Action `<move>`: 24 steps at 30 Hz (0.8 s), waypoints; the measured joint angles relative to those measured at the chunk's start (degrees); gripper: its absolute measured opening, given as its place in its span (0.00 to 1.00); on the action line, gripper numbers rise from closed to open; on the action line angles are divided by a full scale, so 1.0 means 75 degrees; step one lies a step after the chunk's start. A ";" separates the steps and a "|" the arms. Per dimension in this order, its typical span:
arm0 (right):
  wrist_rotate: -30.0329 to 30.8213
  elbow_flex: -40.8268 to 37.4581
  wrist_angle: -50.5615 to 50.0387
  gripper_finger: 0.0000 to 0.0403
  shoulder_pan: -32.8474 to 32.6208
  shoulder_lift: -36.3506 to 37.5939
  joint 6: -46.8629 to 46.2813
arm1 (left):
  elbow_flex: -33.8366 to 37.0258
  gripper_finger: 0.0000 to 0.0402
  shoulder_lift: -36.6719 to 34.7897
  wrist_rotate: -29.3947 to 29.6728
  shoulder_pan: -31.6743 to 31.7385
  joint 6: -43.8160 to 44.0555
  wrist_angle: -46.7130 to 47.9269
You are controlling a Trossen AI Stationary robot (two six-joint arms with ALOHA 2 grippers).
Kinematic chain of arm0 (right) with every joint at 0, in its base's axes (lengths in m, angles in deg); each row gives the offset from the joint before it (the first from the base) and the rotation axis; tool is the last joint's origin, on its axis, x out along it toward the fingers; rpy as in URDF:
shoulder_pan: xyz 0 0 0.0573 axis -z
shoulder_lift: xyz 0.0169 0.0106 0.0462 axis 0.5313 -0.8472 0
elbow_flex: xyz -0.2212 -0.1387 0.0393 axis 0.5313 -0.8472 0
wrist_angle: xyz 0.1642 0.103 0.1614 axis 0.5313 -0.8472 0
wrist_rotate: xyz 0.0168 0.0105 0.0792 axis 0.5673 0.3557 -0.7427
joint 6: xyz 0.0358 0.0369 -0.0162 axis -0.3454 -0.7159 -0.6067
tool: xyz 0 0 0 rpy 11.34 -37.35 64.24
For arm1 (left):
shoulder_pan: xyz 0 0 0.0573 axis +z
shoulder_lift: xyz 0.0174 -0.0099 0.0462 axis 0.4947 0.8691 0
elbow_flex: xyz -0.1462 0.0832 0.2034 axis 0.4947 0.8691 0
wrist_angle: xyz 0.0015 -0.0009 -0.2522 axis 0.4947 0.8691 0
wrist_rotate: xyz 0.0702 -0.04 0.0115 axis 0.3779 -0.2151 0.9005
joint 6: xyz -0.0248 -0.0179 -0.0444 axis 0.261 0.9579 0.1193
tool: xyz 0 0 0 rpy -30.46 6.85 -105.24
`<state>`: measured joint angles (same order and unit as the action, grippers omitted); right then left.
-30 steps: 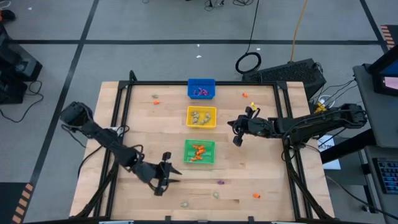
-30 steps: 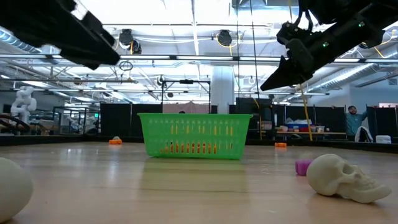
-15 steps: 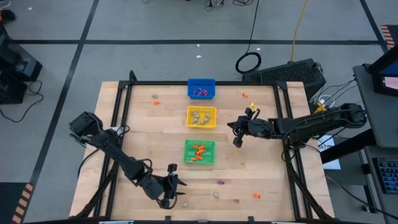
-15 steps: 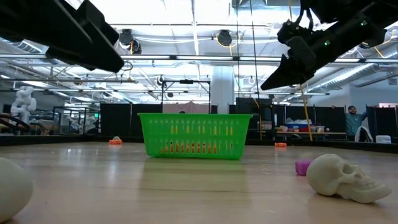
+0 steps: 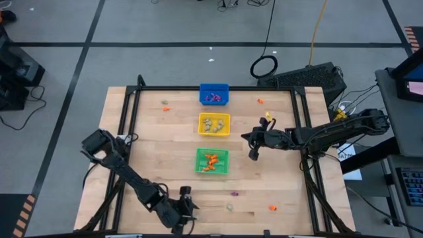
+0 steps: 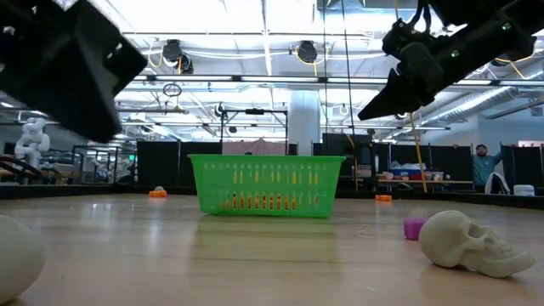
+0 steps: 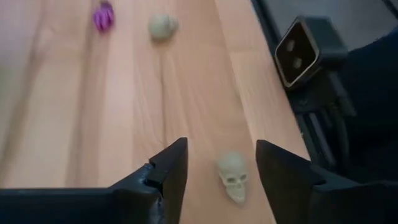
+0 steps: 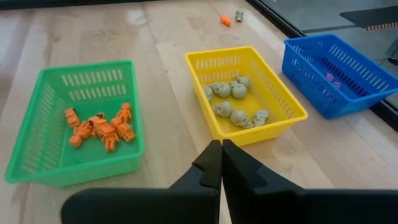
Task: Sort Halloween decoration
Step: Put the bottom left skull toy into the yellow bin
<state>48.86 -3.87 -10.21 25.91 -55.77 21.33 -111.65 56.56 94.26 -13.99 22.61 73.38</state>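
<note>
Pale skull [image 7: 233, 176] lies on counter [image 7: 124, 93] between my left end effector [image 7: 217, 171] fingers, spread wide, untouched; right end effector [image 8: 221, 163] pressed together; no legible markings

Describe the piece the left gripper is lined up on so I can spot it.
Near the table's front edge, the open left gripper hangs over a pale skull between its fingers. Unlike the farther skull, no purple trinket lies near.
</note>
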 joint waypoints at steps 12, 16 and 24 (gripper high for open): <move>0.0009 0.0001 0.0002 0.00 -0.0111 0.0000 0.0087 | -0.0362 0.60 0.0421 -0.0219 0.0079 0.0798 0.0609; 0.0009 0.0001 0.0001 0.00 -0.0112 0.0000 0.0147 | -0.0362 0.60 0.0769 -0.0267 0.0070 0.0808 0.0537; 0.0015 0.0001 -0.0001 0.00 -0.0112 0.0000 0.0203 | -0.0377 0.57 0.1103 -0.0248 0.0064 0.0986 0.0036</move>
<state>48.97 -3.86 -10.23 25.07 -55.77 22.85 -114.47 64.83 92.40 -13.51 30.00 73.64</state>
